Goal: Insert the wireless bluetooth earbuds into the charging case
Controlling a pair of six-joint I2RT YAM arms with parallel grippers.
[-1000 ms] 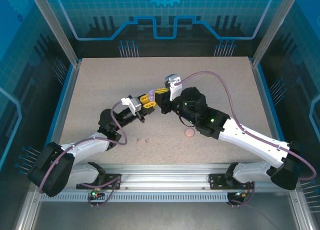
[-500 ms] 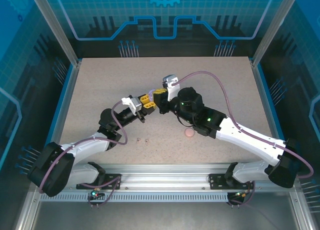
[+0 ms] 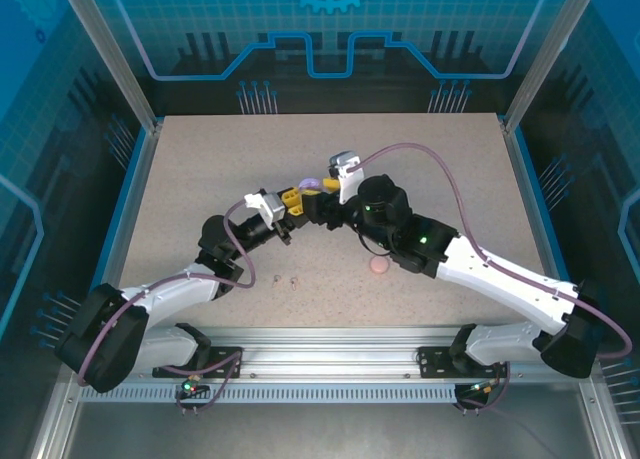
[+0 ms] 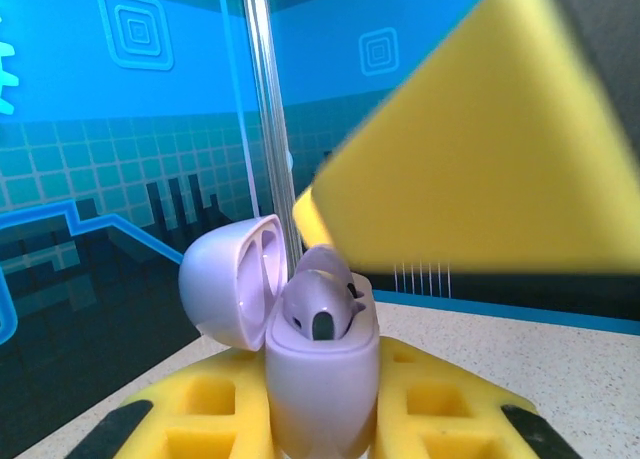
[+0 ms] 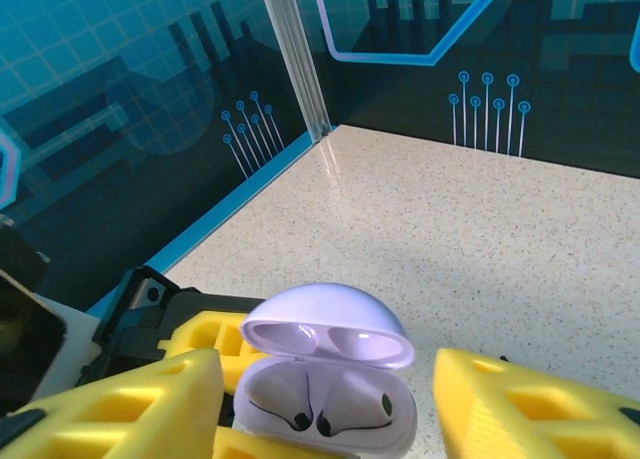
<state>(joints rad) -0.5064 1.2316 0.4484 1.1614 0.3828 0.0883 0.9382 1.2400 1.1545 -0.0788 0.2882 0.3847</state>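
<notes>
My left gripper (image 4: 322,431) is shut on a lavender charging case (image 4: 322,379), held upright with its lid (image 4: 232,289) swung open. Two lavender earbuds (image 5: 285,394) (image 5: 368,404) sit side by side in the case (image 5: 330,419). My right gripper (image 5: 330,409) is open. Its yellow fingers (image 5: 130,399) stand apart on either side of the case without touching it. In the top view both grippers meet at mid-table, left (image 3: 293,201) and right (image 3: 325,197), with the case (image 3: 310,185) between them.
A pale pink round case (image 3: 379,265) lies on the table under the right forearm. Two tiny pieces (image 3: 277,278) (image 3: 293,278), too small to identify, lie near the front. A blue-edged wall and a metal post (image 5: 295,59) bound the table.
The right gripper has gone from shut to open beside the case and shifted slightly. The left arm and the case have stayed put.
</notes>
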